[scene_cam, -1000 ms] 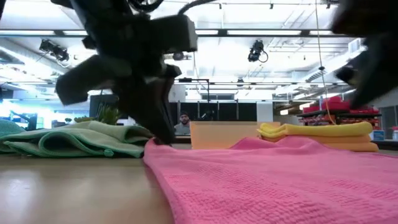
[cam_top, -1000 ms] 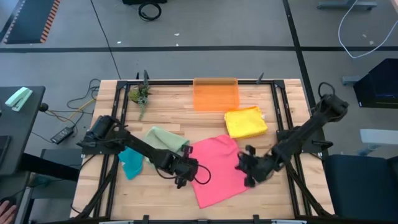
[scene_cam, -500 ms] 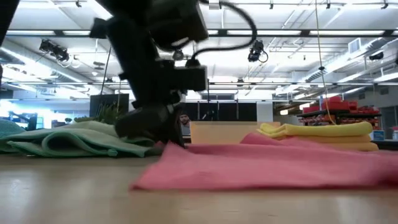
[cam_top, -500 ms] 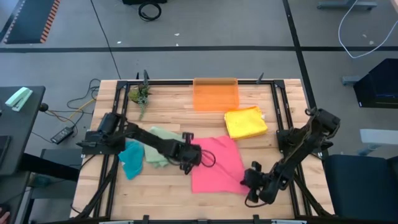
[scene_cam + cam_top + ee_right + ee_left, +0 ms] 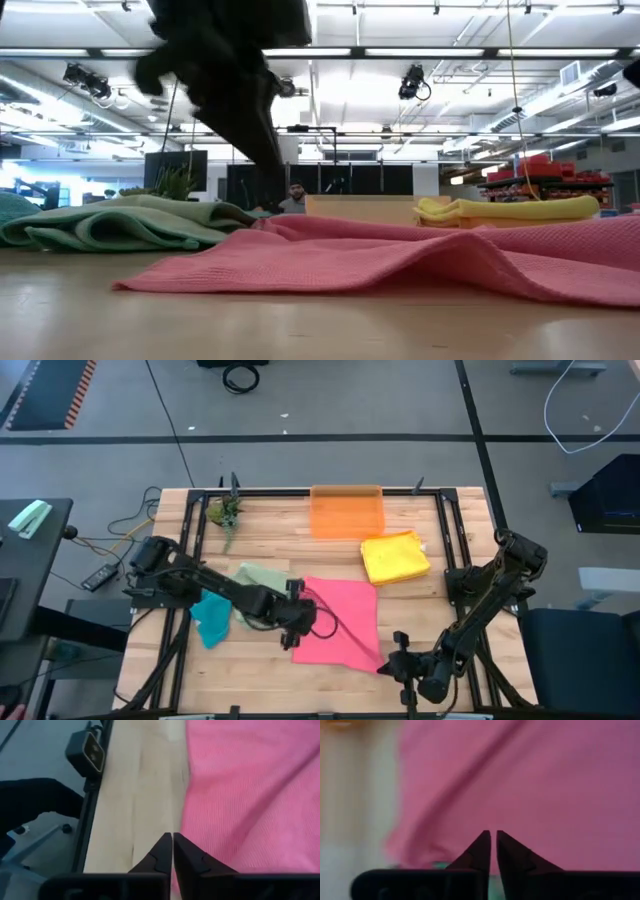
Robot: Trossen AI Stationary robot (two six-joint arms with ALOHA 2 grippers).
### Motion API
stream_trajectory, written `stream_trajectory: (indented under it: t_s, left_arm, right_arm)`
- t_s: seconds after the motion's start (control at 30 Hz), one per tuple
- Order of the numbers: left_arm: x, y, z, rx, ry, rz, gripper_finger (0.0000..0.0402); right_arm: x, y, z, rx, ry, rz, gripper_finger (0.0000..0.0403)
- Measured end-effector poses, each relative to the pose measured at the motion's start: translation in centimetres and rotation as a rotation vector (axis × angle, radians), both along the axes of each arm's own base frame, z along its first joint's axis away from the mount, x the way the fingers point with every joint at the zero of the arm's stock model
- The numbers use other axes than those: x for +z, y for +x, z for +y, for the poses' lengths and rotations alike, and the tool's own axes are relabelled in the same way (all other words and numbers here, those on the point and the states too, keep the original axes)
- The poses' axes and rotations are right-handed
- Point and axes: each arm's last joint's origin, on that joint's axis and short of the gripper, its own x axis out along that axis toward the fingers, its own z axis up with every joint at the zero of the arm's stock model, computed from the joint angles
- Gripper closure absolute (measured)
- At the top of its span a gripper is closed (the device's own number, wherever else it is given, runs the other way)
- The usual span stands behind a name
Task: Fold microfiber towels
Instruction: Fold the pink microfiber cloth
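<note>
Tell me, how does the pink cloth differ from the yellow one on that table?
The pink towel lies spread out in a single rumpled layer near the table's middle, between the two robot arms; the yellow towel sits farther back, beside the orange bin, folded into a compact stack. The pink one covers far more table than the yellow one. Both are plain-coloured soft cloths resting on the wooden table.

Pink towel (image 5: pixel 340 622) dragged away from front edge; both end effectors released.
</note>
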Motion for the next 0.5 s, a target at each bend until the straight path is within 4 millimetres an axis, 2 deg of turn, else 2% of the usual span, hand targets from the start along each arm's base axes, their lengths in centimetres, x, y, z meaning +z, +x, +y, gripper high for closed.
stream_trajectory:
  t_s: [0.1, 0.27, 0.37, 0.5]
  left_arm:
    - [-0.8, -0.5, -2.3, -0.08, -0.049, 0.021, 0.0323]
    - [-3.0, -1.4, -5.5, -0.161, -0.038, 0.064, 0.0282]
    - [-4.0, -2.0, -7.0, -0.196, -0.031, 0.078, 0.0269]
    - [-4.0, -2.4, -8.2, -0.229, -0.048, 0.045, 0.0266]
  right_arm:
    - [-0.3, -0.4, 0.3, 0.05, -0.054, -0.003, 0.0349]
    - [-1.3, -0.5, 0.6, 0.098, -0.123, 0.001, 0.0296]
    - [-2.3, -0.3, 0.8, 0.103, -0.137, 0.008, 0.0265]
    - [-3.2, -0.3, 1.0, 0.106, -0.157, 0.022, 0.0241]
